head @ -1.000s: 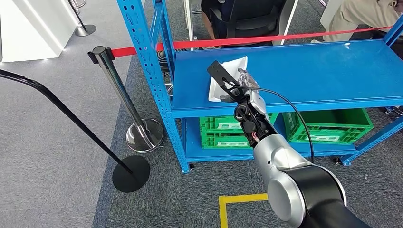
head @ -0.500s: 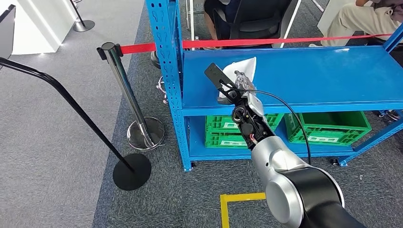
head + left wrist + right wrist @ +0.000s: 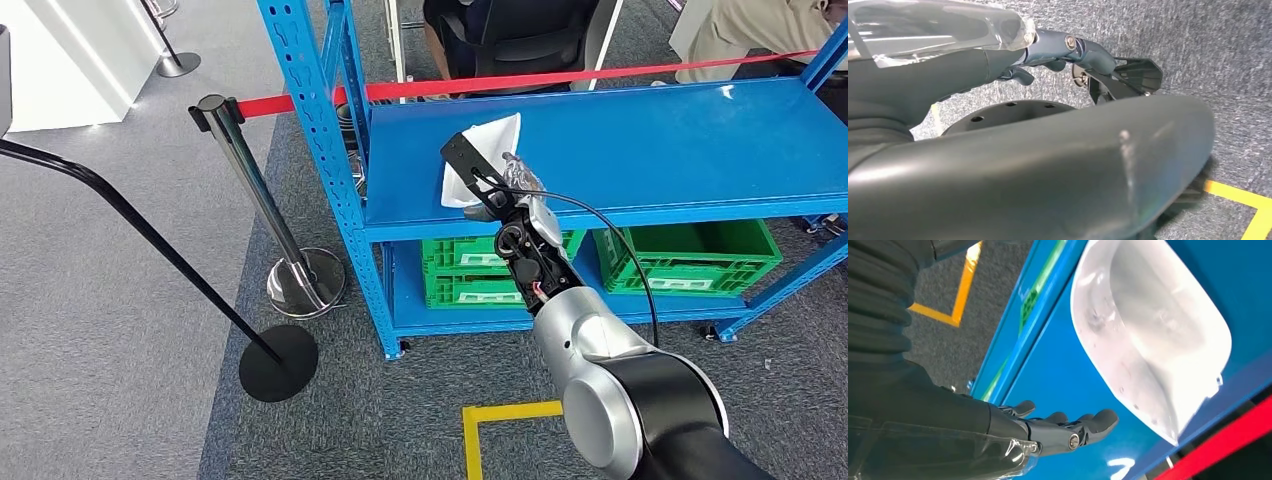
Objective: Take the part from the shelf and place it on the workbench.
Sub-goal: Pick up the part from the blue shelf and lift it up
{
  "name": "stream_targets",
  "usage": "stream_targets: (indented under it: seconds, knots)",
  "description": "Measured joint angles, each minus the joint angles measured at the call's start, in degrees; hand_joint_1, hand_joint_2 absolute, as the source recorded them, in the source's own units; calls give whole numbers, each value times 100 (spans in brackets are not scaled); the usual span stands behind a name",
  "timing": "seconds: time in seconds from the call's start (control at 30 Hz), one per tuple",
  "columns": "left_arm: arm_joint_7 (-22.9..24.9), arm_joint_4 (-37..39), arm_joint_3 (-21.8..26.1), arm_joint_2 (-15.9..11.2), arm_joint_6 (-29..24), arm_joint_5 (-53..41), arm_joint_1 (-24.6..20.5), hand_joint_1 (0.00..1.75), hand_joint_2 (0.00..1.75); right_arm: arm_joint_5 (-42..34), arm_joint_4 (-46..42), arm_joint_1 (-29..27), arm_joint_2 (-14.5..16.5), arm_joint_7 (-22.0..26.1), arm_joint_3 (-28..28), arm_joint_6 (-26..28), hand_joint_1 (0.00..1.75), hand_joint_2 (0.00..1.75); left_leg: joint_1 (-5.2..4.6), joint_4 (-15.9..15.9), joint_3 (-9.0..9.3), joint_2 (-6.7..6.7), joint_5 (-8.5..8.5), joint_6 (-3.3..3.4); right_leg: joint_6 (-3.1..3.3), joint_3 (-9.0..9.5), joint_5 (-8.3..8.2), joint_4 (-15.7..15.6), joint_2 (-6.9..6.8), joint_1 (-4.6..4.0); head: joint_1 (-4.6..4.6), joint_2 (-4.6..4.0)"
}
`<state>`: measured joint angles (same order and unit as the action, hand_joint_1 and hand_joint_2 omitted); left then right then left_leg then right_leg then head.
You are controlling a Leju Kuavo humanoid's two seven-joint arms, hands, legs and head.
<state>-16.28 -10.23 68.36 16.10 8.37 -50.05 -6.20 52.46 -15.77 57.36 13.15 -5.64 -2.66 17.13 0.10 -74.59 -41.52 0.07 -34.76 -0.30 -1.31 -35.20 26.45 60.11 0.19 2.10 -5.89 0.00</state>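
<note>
Reached over blue shelf point(image 3: 640, 150) with right hand point(image 3: 1058, 432), fingers point(image 3: 1098, 421) extended, apart, holding nothing. White part point(image 3: 1153, 335) lay on shelf just beside fingertips, untouched. Best advanced slowly, fingers kept spread until around part. Left hand point(image 3: 1083, 55) hung near floor, apparently empty.

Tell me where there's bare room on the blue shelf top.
The blue shelf is bare from the white part rightward to its far end. The left front corner is bare too: the part lies to its right, with the right hand over it.

Demo/expo hall: blue steel shelving point(image 3: 600, 150), barrier post point(image 3: 250, 190) w/ red belt point(image 3: 560, 78), carpet point(image 3: 110, 260).
</note>
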Motion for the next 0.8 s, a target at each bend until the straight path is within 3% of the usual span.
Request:
stream_targets:
  seconds: [0.03, 0.1, 0.17, 0.23, 0.3, 0.37, 0.43, 0.5, 0.53, 0.6, 0.67, 0.8]
  knots:
    - [0, 0, 0, 1, 1, 0, 3, 0, 0, -31, 0, 4, 1, -7, 24, -20, 0, 175, -4, 194, 101, -3, 140, 24, 2, 2, -2, -1, 1, -9, 0, 0]
    - [0, -1, -1, -4, 2, -2, 0, 0, 0, -63, -3, 29, 5, -20, 69, -20, 0, 175, -44, 1006, 527, -19, 498, 132, 4, 11, -10, -11, 6, -15, 4, 1]
    - [-1, -2, -1, -12, 2, -8, -5, 0, 0, -69, -4, 65, 6, -44, 112, -2, 0, 175, -106, 1588, 831, -26, 656, 240, -24, 12, -34, -36, 7, -1, 4, 1]
    - [-2, -2, -1, -16, 3, -13, -4, 0, 0, -92, -4, 76, 9, -62, 147, 17, 0, 175, -151, 1706, 876, -24, 664, 289, -86, 13, -72, -83, 5, 20, -6, 1]
    - [-2, -2, -1, -16, 3, -15, -3, 0, 0, -153, -10, 79, 9, -48, 189, 26, 0, 175, -129, 1869, 958, -9, 760, 320, -140, 3, -64, -95, 0, 19, -1, 1]
    - [-2, -2, -1, -14, 4, -15, -6, 0, 0, -229, -16, 103, -2, -4, 255, 26, 0, 175, -98, 2033, 1042, 19, 861, 336, -153, -144, 152, 230, -3, -6, 25, 1]
    - [-2, -2, -1, -11, 5, -16, -7, 0, 0, -279, -15, 113, -14, 33, 317, 22, 0, 175, -105, 2037, 1030, 30, 878, 339, -159, -454, 506, 947, -3, -29, 45, 1]
    - [-2, -2, -1, -10, 7, -17, -5, 0, 0, -316, -14, 90, -27, 54, 361, 19, 0, 175, -103, 2001, 1003, 26, 870, 332, -181, -634, 615, 1373, -5, -37, 52, 1]
    - [-2, -2, -1, -10, 7, -17, -4, 0, 0, -354, -15, 82, -32, 81, 389, 19, 0, 175, -96, 1972, 991, 21, 859, 319, -190, -574, 516, 1266, -8, -33, 57, 1]
    - [-3, -2, -1, -10, 8, -19, -4, 0, 0, -431, -16, 86, -36, 181, 449, 18, 0, 175, -77, 1867, 959, 13, 802, 261, -210, -211, 197, 563, -21, -17, 73, 1]
    - [-7, -3, -1, -15, 8, -25, -20, 0, 0, -457, -16, 100, -24, 279, 496, 10, 0, 175, -90, 1697, 874, 10, 720, 197, -181, 44, 48, 51, -11, -12, 83, 1]
    - [-23, -4, -1, -23, 4, -31, -35, 0, 0, -432, -17, 104, -27, 352, 543, -21, 0, 175, -92, 1576, 763, 3, 658, 163, -66, 37, 37, 11, 14, -14, 77, 0]
